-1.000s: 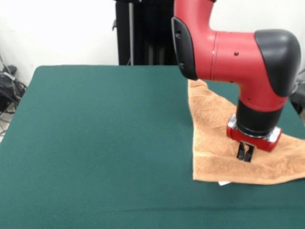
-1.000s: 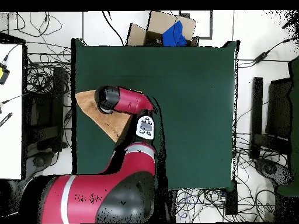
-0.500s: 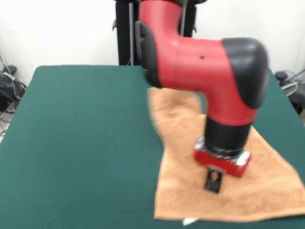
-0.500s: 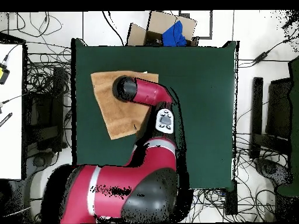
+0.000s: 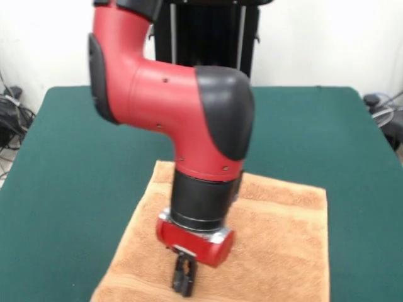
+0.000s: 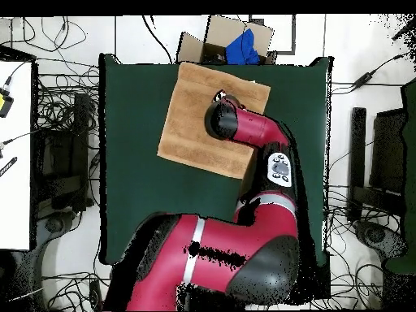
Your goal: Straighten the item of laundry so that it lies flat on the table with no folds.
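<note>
The item of laundry (image 5: 283, 239) is an orange-tan terry towel spread on the green table (image 5: 63, 157), near its front edge in the front view. From overhead the towel (image 6: 183, 122) shows as a slightly tilted rectangle that reaches the table (image 6: 130, 187) edge at the top, with no large fold visible. My gripper (image 5: 184, 280) points down at a slant onto the towel's near part, its black fingers shut together and pinching the cloth. In the overhead view the arm's wrist hides the gripper and the middle of the towel.
A cardboard box (image 6: 227, 41) with something blue in it stands just past the table edge closest to the towel. Cables and dark equipment (image 6: 382, 162) surround the table. A black stand (image 5: 201, 38) rises behind the arm.
My arm has swung leftward in the front view, dragging the towel from the table's right side to the middle near edge. The towel has opened from a folded triangle into a flat rectangle.
</note>
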